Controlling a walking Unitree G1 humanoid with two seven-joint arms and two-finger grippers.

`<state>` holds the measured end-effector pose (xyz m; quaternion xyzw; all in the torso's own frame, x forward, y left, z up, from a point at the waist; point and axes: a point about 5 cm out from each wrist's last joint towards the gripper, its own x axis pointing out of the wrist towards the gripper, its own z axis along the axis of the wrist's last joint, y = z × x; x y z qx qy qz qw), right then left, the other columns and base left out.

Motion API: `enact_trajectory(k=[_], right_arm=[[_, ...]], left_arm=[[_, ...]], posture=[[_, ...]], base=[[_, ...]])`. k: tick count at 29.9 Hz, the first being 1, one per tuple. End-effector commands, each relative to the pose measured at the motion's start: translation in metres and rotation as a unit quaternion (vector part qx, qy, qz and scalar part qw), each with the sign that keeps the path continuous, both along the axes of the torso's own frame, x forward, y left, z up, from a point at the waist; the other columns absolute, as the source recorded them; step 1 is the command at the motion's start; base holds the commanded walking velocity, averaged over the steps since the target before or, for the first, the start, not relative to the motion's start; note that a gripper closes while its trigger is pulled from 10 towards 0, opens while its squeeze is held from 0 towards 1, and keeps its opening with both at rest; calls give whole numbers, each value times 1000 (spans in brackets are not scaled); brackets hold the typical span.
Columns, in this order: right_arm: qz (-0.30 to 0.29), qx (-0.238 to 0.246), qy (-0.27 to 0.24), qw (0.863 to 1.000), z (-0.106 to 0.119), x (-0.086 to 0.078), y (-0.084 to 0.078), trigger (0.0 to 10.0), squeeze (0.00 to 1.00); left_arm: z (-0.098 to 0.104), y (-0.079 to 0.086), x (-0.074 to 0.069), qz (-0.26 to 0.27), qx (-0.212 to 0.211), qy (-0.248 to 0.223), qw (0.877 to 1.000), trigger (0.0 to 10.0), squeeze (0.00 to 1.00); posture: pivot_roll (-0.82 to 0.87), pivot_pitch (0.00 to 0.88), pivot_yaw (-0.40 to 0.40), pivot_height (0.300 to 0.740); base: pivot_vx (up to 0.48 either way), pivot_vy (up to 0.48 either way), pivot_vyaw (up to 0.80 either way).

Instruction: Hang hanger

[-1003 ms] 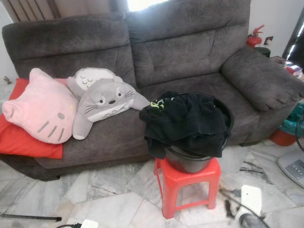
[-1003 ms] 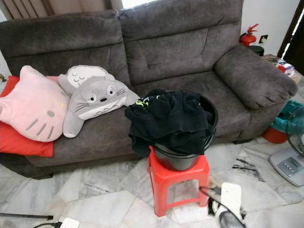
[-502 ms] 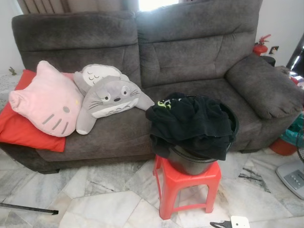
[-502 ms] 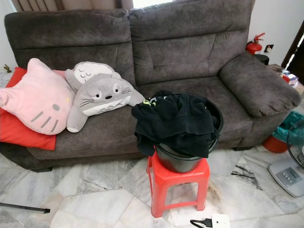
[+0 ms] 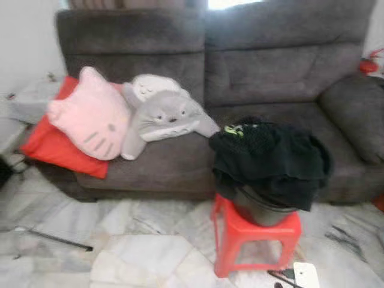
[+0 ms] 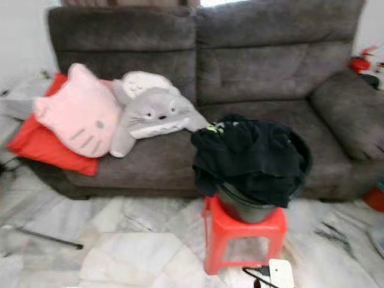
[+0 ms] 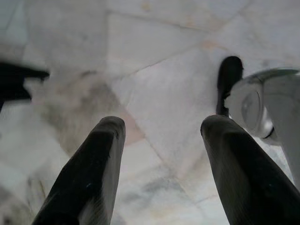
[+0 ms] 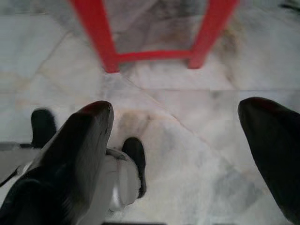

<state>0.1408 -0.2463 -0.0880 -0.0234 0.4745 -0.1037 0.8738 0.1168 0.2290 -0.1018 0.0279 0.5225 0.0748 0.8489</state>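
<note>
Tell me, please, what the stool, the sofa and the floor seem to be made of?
Stool: likely moulded plastic, uniform glossy red. Sofa: grey fabric, seemingly suede-like, with a soft matte nap. Floor: polished stone tiles, probably marble, pale with grey veining.

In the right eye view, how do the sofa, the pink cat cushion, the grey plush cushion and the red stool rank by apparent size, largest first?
1. sofa, by far the largest.
2. and 3. pink cat cushion and grey plush cushion: they look similar, so I do not rank them.
4. red stool, though it stands nearer the camera, so this is uncertain.
</note>
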Motion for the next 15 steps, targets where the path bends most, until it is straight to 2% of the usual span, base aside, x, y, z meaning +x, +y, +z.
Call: enact_trajectory(k=[1,15], right_arm=[[1,11,-7,1000,-1,2,6,10000,0],[1,13,-11,1000,2,6,0,10000,0]], left_arm=[[-1,6,-6,2,6,11,1000,10000,0],[0,6,-5,-6,7,11,1000,10000,0]], posture=[[-153,0,99,740],[-145,0,94,740]], base=[[0,0,800],[0,0,800]])
